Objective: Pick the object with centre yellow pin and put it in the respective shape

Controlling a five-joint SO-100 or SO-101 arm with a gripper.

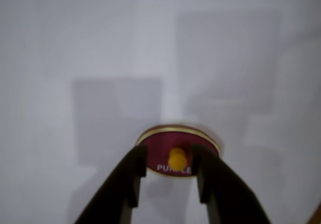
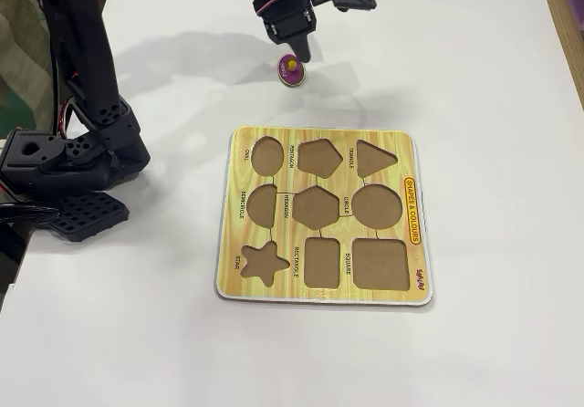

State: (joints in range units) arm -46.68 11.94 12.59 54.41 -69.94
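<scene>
Purple oval piece (image 1: pixel 176 151), yellow pin (image 1: pixel 177 159) between jaws
</scene>
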